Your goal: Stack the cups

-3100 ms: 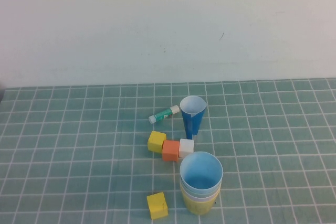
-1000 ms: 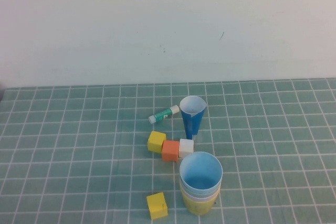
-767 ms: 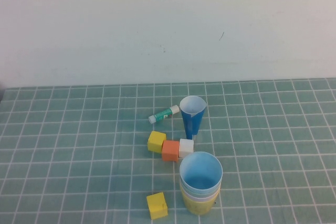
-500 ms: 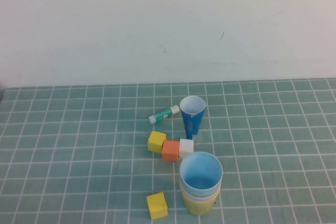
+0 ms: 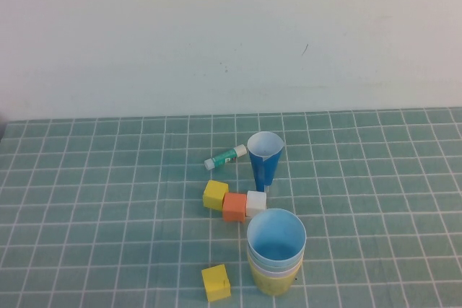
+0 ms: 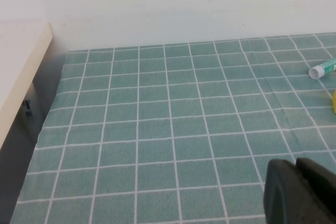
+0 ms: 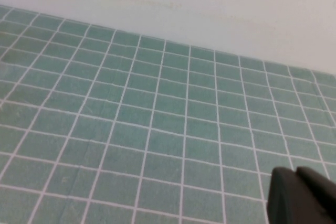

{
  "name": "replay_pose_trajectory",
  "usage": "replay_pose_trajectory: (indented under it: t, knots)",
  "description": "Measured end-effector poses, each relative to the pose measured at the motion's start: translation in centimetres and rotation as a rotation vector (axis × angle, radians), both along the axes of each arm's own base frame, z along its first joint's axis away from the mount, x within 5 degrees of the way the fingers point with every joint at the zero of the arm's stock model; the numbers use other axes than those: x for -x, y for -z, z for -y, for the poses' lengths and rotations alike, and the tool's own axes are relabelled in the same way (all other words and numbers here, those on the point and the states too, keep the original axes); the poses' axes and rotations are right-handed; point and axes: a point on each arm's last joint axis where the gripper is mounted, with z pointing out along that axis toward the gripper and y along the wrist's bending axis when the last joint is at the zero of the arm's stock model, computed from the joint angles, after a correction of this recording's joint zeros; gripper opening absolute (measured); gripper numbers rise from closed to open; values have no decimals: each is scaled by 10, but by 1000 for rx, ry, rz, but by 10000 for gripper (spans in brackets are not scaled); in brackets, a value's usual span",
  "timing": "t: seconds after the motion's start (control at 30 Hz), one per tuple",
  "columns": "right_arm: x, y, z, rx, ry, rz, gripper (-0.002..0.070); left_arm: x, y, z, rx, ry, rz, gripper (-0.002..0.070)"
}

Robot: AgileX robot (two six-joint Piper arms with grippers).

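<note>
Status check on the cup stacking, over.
Left gripper shut, right gripper shut, both over bare mat. Some cups nested in one stack, light blue on top. Nothing obstructing.

All I see of my arms is each gripper's tip: the left gripper [image 6: 297,192] and right gripper [image 7: 296,193], matte black, blocky, rounded fingers pressed together, lower right.

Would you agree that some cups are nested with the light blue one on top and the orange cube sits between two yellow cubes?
Not quite: in the high view the orange cube sits between a yellow cube and a white cube. The light blue cup does top the stack.
</note>
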Motion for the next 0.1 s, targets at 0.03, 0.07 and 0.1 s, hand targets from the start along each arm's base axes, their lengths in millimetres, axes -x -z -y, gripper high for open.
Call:
replay_pose_trajectory:
  t: [0.03, 0.07, 0.1]
  knots:
    - [0, 0, 0, 1, 0, 0, -3, 0, 0, 0, 0, 0, 0, -2]
    - [0, 0, 0, 2, -1, 0, -3, 0, 0, 0, 0, 0, 0, -2]
    - [0, 0, 0, 2, -1, 0, -3, 0, 0, 0, 0, 0, 0, -2]
